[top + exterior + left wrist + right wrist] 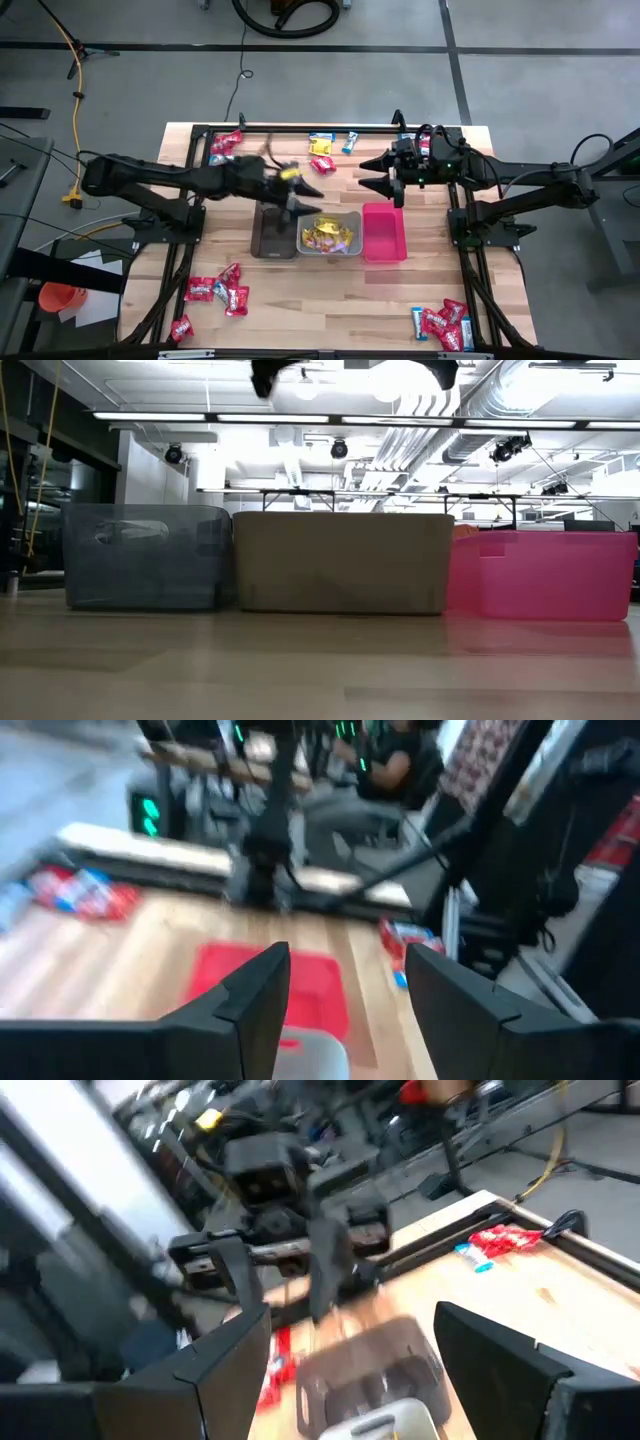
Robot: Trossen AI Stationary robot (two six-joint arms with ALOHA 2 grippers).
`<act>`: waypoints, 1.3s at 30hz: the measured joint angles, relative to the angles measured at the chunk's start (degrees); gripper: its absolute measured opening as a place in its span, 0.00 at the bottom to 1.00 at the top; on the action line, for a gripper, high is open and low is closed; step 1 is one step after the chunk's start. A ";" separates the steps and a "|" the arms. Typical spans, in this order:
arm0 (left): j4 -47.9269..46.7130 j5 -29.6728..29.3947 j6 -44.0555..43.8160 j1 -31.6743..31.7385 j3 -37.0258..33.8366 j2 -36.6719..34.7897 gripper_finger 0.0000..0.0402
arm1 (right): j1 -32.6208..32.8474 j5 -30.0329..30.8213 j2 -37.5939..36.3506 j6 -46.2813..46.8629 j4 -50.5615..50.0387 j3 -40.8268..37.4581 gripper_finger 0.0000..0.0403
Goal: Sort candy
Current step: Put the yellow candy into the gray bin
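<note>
Candy [214, 291]: scattered in clusters on the tabletop [330, 300]; red packets near left, more red and blue-and-white pieces [442, 326] near right, a few pieces [322, 165] along the far edge, red ones [226, 144] at far left.
Grey bin [331, 234]: middle of the row, and it's got a pile of yellow packets [329, 233] lying inside.
Brown bin [270, 231]: touching the grey bin's left side; nothing visible inside.
Pink bin [384, 232]: touching the grey bin's right side, nothing visible inside.
Left end effector [303, 207]: up over the seam between the brown and grey bins, fingers [250, 1010] parted with a clear gap, nothing between them in the left wrist view.
Yellow spot [290, 174]: a small yellow patch shows on the left arm just behind the fingers; can't tell whether it's candy or part of the arm.
Right end effector [375, 175]: hovering just beyond the pink bin's far end, fingers [215, 1370] spread wide, empty.
Low view: three bins side by side on the tabletop, both arms only dark shapes at the top edge.
</note>
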 joint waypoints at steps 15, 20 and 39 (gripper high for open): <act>-6.47 -12.79 5.31 9.84 0.06 -13.15 0.47 | -14.99 7.44 23.59 5.45 -11.53 19.50 0.69; -7.72 -13.09 5.36 10.39 0.04 -12.72 0.47 | -21.39 8.37 39.05 5.53 -21.87 33.24 0.69; -9.03 -19.73 10.89 11.23 0.02 -12.75 0.47 | -25.03 4.57 80.81 17.66 -50.99 72.29 0.69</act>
